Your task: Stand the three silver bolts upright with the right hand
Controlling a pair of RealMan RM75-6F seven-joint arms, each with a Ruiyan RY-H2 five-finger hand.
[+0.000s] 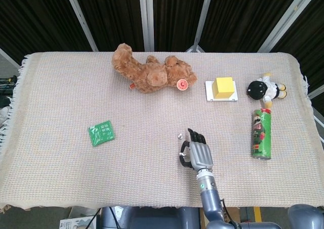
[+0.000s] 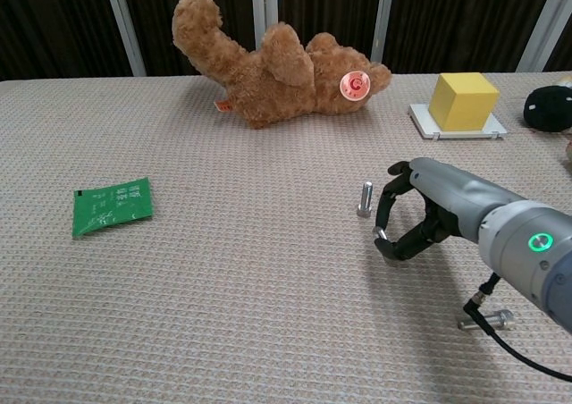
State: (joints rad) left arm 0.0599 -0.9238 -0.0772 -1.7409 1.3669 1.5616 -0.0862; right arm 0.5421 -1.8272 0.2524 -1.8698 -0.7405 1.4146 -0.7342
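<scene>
One silver bolt (image 2: 365,198) stands upright on the cloth, also seen as a small silver dot, the upright bolt (image 1: 179,136), in the head view. My right hand (image 2: 420,213) hovers just right of it with its fingers curled, and a second silver bolt (image 2: 379,234) seems pinched between thumb and fingertip. In the head view that held bolt shows as a small silver glint. A third bolt (image 2: 487,319) lies flat near the front right, beside the arm's black cable. The left hand appears in neither view.
A brown teddy bear (image 1: 151,74) lies at the back centre. A yellow cube (image 1: 224,86) sits on a white plate (image 1: 209,96). A green can (image 1: 261,134) and a black-and-white plush (image 1: 264,89) lie at the right. A green packet (image 1: 101,133) lies at the left.
</scene>
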